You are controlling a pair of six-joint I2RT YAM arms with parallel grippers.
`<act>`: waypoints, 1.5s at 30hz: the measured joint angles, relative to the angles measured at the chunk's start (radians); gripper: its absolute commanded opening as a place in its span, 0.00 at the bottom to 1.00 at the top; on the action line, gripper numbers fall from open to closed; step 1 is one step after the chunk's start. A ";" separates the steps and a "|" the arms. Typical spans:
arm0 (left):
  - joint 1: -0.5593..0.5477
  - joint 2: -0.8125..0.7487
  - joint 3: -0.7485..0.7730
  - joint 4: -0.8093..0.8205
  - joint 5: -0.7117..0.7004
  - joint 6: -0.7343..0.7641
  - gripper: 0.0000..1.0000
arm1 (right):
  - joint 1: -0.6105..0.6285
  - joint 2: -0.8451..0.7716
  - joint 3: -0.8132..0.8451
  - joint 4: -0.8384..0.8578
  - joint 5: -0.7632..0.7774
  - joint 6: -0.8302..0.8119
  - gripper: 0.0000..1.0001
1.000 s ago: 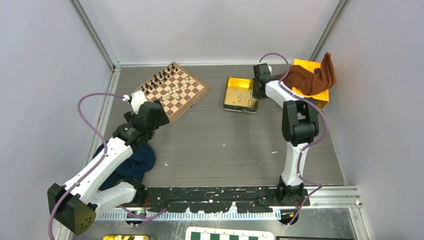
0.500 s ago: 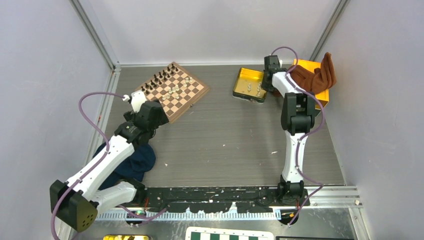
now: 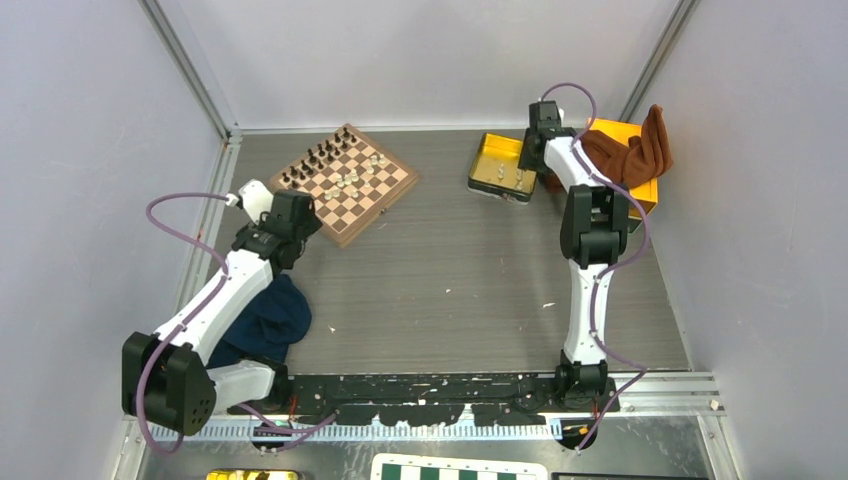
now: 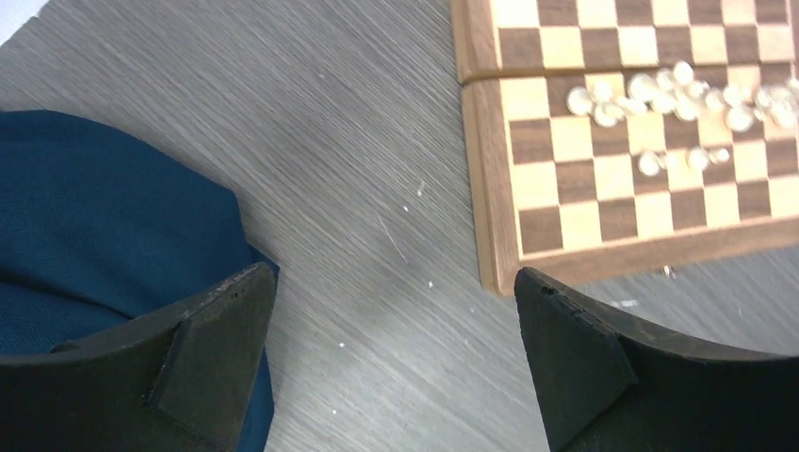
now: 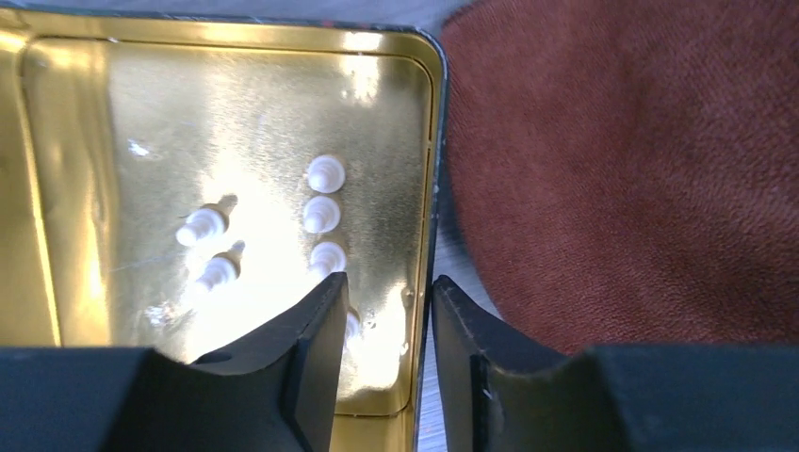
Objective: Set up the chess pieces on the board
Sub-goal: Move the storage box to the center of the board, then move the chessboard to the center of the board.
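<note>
"Where is the board (image 3: 372,205)?"

"At the far left of the surface (image 3: 450,270), turned cornerwise. Some of the chess pieces (image 3: 318,158) stand on it. The dark ones are in rows along its far-left side, and the cream ones are bunched loosely nearer the middle."

"Is that all of them?"

"No. More cream ones lie in the gold tin (image 3: 492,158) at the far right. From the wrist view I count five plainly, and a sixth is half hidden behind a finger."

"What about the right tool (image 5: 388,282)?"

"It sits astride the tin's right-hand wall, one finger inside and one outside, the jaws parted by a narrow gap. It has no piece in it. I cannot tell whether either finger touches the wall. Just beside the tin a brown cloth (image 5: 641,169) is draped over a yellow box (image 3: 612,128)."

"And the left tool (image 4: 391,282)?"

"It is spread as wide as it goes, with nothing between the fingers. It hangs over bare surface just off the board's near corner. A blue cloth (image 4: 85,217) lies under its left finger."
</note>
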 measured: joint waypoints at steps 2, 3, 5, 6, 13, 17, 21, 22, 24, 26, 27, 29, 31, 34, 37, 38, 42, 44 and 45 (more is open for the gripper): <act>0.031 0.021 0.005 0.007 -0.006 -0.014 0.98 | 0.008 -0.001 0.025 -0.011 -0.003 -0.005 0.45; 0.043 0.031 0.008 0.008 -0.007 -0.024 0.98 | 0.014 -0.002 0.044 -0.020 -0.005 -0.008 0.45; 0.066 0.056 0.015 0.008 -0.010 -0.048 0.96 | 0.026 -0.006 0.070 -0.029 -0.010 -0.011 0.45; 0.079 0.069 0.018 0.010 -0.009 -0.061 0.96 | 0.035 -0.010 0.089 -0.035 -0.013 -0.015 0.45; 0.111 0.168 0.064 0.011 -0.008 -0.139 0.91 | 0.117 -0.016 0.199 -0.051 -0.010 -0.040 0.45; 0.115 0.188 0.084 0.016 -0.009 -0.182 0.82 | 0.154 -0.021 0.202 -0.052 -0.038 -0.040 0.43; 0.130 0.210 0.087 0.023 -0.005 -0.220 0.70 | 0.187 0.006 0.264 -0.052 -0.106 -0.040 0.38; 0.137 0.223 0.090 0.023 -0.003 -0.232 0.67 | 0.195 0.023 0.298 -0.049 -0.121 -0.039 0.36; 0.154 0.257 0.103 0.024 0.004 -0.248 0.64 | 0.209 0.063 0.364 -0.040 -0.147 -0.036 0.31; 0.169 0.294 0.116 0.030 0.017 -0.267 0.63 | 0.224 0.121 0.448 -0.028 -0.183 -0.023 0.29; 0.175 0.309 0.118 0.036 0.023 -0.276 0.62 | 0.229 0.147 0.477 -0.021 -0.200 -0.013 0.26; 0.182 0.336 0.118 0.046 0.034 -0.293 0.60 | 0.238 0.198 0.521 -0.007 -0.232 0.006 0.23; 0.187 0.367 0.118 0.066 0.048 -0.312 0.51 | 0.247 0.242 0.542 0.002 -0.262 0.026 0.17; 0.192 0.412 0.119 0.112 0.077 -0.338 0.40 | 0.254 0.294 0.544 0.019 -0.309 0.054 0.12; 0.192 0.462 0.124 0.157 0.109 -0.357 0.32 | 0.254 0.330 0.544 0.034 -0.350 0.082 0.09; 0.192 0.475 0.129 0.166 0.117 -0.364 0.30 | 0.254 0.337 0.543 0.038 -0.362 0.090 0.08; 0.193 0.517 0.153 0.210 0.147 -0.370 0.29 | 0.254 0.367 0.544 0.086 -0.423 0.134 0.05; 0.193 0.525 0.158 0.227 0.156 -0.372 0.28 | 0.255 0.384 0.554 0.111 -0.448 0.156 0.04; 0.193 0.528 0.161 0.233 0.160 -0.373 0.28 | 0.255 0.394 0.560 0.125 -0.462 0.171 0.04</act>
